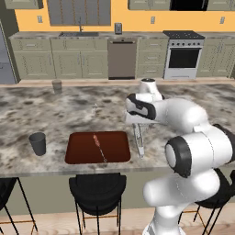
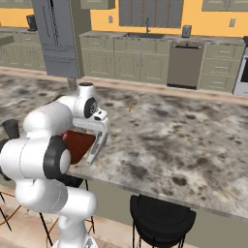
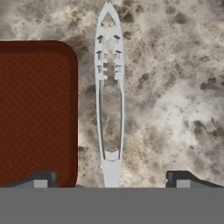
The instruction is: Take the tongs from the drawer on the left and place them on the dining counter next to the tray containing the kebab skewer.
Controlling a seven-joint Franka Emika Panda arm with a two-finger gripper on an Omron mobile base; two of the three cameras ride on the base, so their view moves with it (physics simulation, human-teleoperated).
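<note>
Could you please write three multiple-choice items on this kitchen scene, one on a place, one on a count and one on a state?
1. Where do the tongs lie?
A. on the tray
B. on the counter beside the tray
C. on a stool

2. How many skewers lie on the tray?
A. one
B. two
C. three

3. How does the gripper stand?
A. shut on the tongs
B. open, tips wide of the tongs
C. shut on the skewer

Key:
1 B: the hand view shows the tongs flat on the granite, alongside the tray's edge and clear of it.
2 A: the left base view shows a single stick on the tray.
3 B: in the hand view the two dark tips stand far apart, either side of the tongs' end, touching nothing.
</note>
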